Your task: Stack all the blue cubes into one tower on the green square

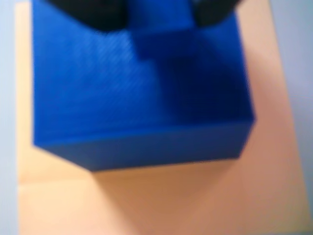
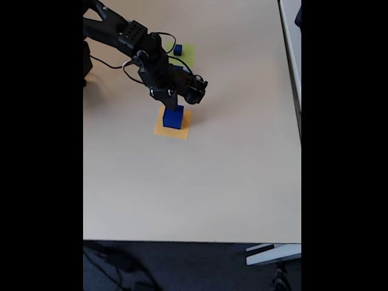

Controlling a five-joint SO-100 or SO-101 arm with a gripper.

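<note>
two blue cubes (image 1: 142, 93) stacked on orange square (image 1: 195, 196).

Arm (image 2: 130, 36): matte black throughout, built of blocky angular links with boxy servo housings. Small screw holes dot the upper link housing. Thin black cables loop loosely along its links. End effector (image 2: 171, 102): black; its fingers (image 1: 98, 14) appear as dark, blurred shapes at 12 o'clock in the wrist view.
</note>
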